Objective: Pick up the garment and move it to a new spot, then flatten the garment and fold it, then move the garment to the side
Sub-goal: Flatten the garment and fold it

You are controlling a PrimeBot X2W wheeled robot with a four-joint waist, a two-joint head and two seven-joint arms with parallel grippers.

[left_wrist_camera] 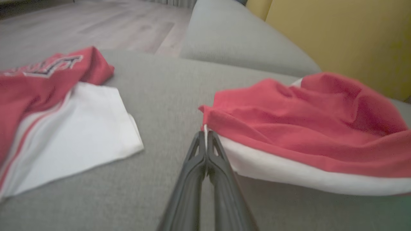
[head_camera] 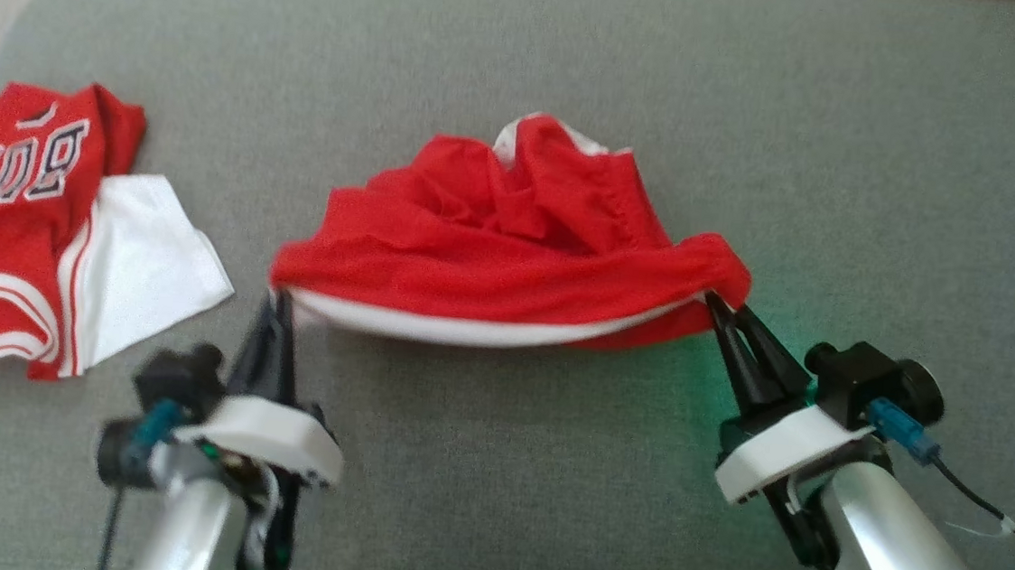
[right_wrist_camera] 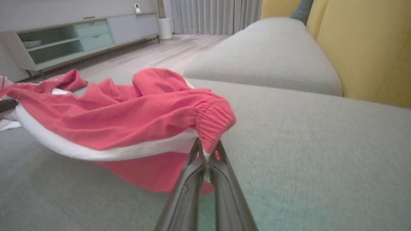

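Grey sofa cushion is lying under both of your arms. Nearest to you, your left claw is squeezing shut on the left end of the garment's white edge. Your right claw is pinching shut on the bunched stretchy corner at the right end.

Between them the red garment is hanging a little above the cushion at the front, while its far part is sitting in a crumpled heap. I think you are doing the pick-up-and-move step. Next you are going to need to set it down and pull both ends apart, gently, so it lies flat.

Off to your left, a jersey with black letters is lying close beside your left claw. Farther back, a yellow sofa back is standing up.
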